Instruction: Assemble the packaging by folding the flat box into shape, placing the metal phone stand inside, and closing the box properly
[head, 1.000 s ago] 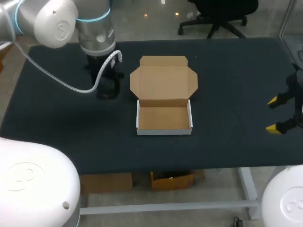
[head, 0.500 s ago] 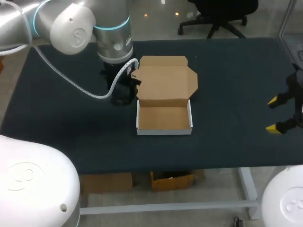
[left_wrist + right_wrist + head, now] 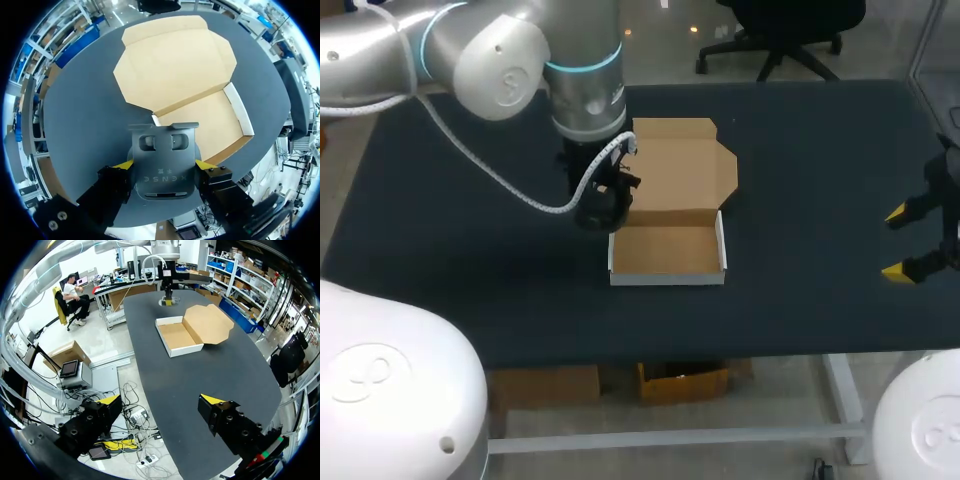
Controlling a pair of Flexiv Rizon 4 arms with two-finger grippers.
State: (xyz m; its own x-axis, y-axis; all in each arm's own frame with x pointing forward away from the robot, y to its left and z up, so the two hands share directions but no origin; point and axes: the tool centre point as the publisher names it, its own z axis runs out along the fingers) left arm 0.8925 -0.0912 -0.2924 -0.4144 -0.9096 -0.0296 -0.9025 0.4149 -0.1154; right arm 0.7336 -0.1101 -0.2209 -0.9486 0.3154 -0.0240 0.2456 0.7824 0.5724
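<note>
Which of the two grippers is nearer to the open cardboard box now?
Left. The left gripper, holding the metal phone stand, is right at the cardboard box's left rear corner. The right gripper is far off, near the table's right edge.

Your box (image 3: 667,250) is sitting midway on the table (image 3: 800,150), lid (image 3: 680,165) lying open behind it. Your left gripper (image 3: 164,164) is holding the phone stand (image 3: 162,150) at its left rear corner; your right gripper (image 3: 905,243) is hanging near the right edge

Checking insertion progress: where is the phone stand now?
Left wrist view: the phone stand is gripped in the left claw, at the open box's left edge.
</note>
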